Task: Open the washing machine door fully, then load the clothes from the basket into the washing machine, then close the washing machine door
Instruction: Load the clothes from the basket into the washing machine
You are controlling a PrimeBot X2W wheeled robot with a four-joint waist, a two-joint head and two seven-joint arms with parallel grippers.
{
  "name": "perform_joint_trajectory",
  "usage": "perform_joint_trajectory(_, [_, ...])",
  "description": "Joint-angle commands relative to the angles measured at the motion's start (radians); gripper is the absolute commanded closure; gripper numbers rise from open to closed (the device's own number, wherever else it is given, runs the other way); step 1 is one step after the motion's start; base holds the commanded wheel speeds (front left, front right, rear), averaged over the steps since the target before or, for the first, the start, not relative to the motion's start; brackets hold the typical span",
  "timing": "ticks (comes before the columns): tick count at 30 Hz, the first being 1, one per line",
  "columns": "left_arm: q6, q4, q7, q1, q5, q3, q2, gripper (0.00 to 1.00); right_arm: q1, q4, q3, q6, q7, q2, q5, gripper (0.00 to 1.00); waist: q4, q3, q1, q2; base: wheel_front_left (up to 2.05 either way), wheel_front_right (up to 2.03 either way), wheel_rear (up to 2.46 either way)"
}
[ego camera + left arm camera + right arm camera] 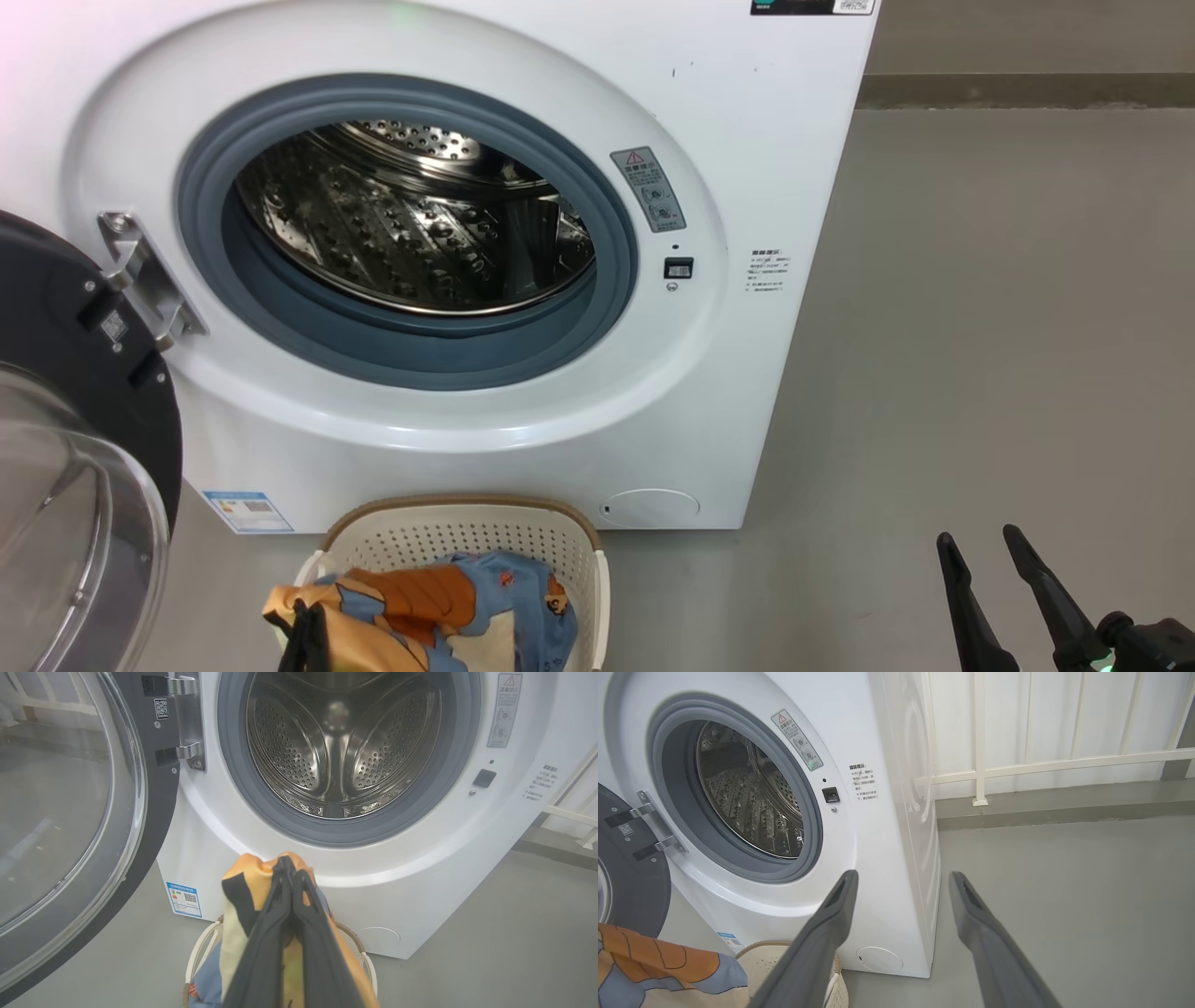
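Observation:
The white washing machine [523,392] stands with its steel drum [411,219] bare. Its black-ringed glass door [65,448] is swung wide to the left on the metal hinge [140,275]. Below the opening sits the cream basket [467,537], holding the blue and orange clothes [439,602]. My left gripper [290,865] is shut on an orange fold of the clothes [247,879], lifted above the basket [201,947] and in front of the washer's lower front. My right gripper [980,546] hangs open over bare floor to the washer's right, nothing between its fingers [836,905].
Grey floor [980,327] stretches to the right of the machine. A white railing [1041,763] and a low ledge run along the wall behind. The open door [70,812] takes up the space left of the basket.

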Motion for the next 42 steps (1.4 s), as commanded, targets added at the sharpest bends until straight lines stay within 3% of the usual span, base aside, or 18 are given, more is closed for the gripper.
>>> perform_joint_trajectory(1, [0.008, -0.034, -0.011, -0.012, 0.01, 0.03, 0.009, 1.0, -0.015, -0.024, 0.022, 0.003, -0.005, -0.012, -0.005, 0.0, -0.003, 0.002, 0.0, -0.0001, 0.0, 0.0, 0.0])
perform_joint_trajectory(27, [-0.02, -0.019, -0.011, -0.09, 0.027, 0.075, 0.009, 1.0, -0.019, -0.01, 0.046, 0.003, -0.005, 0.01, 0.003, 0.0, -0.084, 0.011, 0.0, -0.0001, 0.0, 0.0, 0.0])
perform_joint_trajectory(42, [-0.061, 0.07, -0.011, -0.261, 0.062, 0.111, 0.009, 1.0, -0.054, -0.005, 0.055, 0.003, -0.005, 0.016, 0.014, 0.0, -0.122, 0.076, 0.0, -0.0001, 0.0, 0.0, 0.0])
